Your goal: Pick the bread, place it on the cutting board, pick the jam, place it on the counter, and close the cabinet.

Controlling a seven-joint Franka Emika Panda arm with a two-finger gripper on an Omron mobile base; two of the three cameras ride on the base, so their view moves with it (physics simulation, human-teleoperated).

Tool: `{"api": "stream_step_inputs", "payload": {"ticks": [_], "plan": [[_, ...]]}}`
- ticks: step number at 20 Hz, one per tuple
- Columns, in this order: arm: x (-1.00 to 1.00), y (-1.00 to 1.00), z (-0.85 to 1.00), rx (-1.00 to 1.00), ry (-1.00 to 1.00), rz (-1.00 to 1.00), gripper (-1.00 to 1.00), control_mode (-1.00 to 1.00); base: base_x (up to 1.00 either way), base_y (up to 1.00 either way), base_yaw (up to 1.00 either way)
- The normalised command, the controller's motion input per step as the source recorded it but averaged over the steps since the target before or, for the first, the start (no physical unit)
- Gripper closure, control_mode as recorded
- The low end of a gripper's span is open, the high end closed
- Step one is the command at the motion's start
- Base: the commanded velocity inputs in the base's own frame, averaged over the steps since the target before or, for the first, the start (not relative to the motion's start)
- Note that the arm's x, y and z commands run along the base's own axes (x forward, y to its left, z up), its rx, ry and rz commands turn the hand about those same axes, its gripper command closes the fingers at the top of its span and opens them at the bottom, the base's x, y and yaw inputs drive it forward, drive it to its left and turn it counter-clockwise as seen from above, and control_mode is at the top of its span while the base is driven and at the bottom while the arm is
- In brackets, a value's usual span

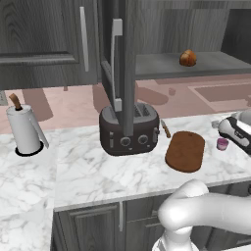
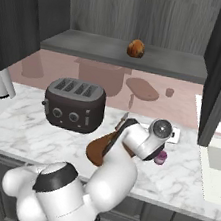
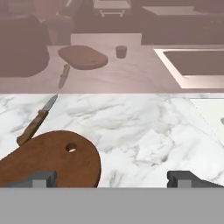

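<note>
Spread wide and holding nothing, my gripper (image 3: pixel 112 177) hangs low over the counter (image 3: pixel 144 127), its two finger tips well apart above bare marble. From left to right I see a paper-towel roll (image 1: pixel 24 130), a dark toaster (image 1: pixel 129 129), a knife (image 3: pixel 37 120) beside the cutting board (image 3: pixel 52 164), and the jam (image 1: pixel 222 143) standing on the worktop. Up on the open cabinet (image 1: pixel 116 63) shelf sits the bread (image 1: pixel 188 58).

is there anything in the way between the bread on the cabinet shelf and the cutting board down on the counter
Nothing visible blocks it. The bread sits alone on the open shelf, the cabinet door swung aside to its left. The cutting board lies bare below, with the toaster off to its left.
</note>
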Motion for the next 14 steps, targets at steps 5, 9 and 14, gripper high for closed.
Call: {"api": "stream_step_inputs", "payload": {"ticks": [5, 9, 14], "plan": [[-0.09, 0.31, 0.29, 0.0, 0.0, 0.0, -1.0, -1.0, 0.0, 0.0, 0.0], [-0.14, 0.25, 0.3, 0.0, 0.0, 0.0, -1.0, -1.0, 0.0, 0.0, 0.0], [-0.13, 0.22, 0.36, 0.0, 0.0, 0.0, -1.0, -1.0, 0.0, 0.0, 0.0]]}}
